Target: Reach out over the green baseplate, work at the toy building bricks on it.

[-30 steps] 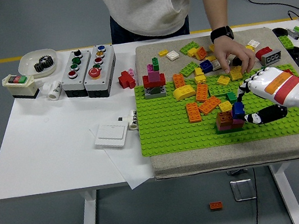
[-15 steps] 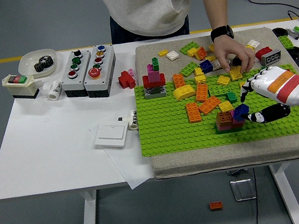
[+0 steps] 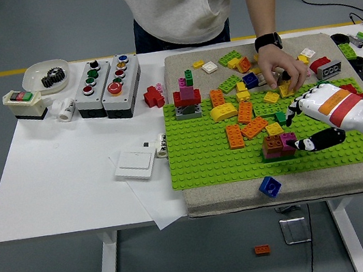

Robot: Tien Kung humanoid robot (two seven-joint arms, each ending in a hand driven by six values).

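Note:
The green baseplate [image 3: 206, 160] lies on a beige mat, with loose orange, yellow and green bricks scattered on its far half. A small brown and magenta stack [image 3: 276, 146] stands near its front edge. My right hand [image 3: 285, 133] reaches in from the right, thumb in front of the stack and fingers behind it, open and holding nothing. A blue brick [image 3: 269, 186] lies tilted on the mat's front edge, off the plate. A person's hand [image 3: 281, 68] with a black watch picks among bricks at the plate's far right. My left arm is out of view.
A red, grey and magenta tower [image 3: 188, 100] stands at the plate's far left. On the white table to the left are two button boxes [image 3: 107, 82], a white switch [image 3: 135, 164], a bowl with a gear [image 3: 47, 76] and a red brick [image 3: 154, 97]. An orange brick [image 3: 262, 249] lies on the floor.
The blue brick left my right hand's fingers above the stack and fell to the mat's front edge. My hand stayed nearly in place around the stack. The person's hand barely moved.

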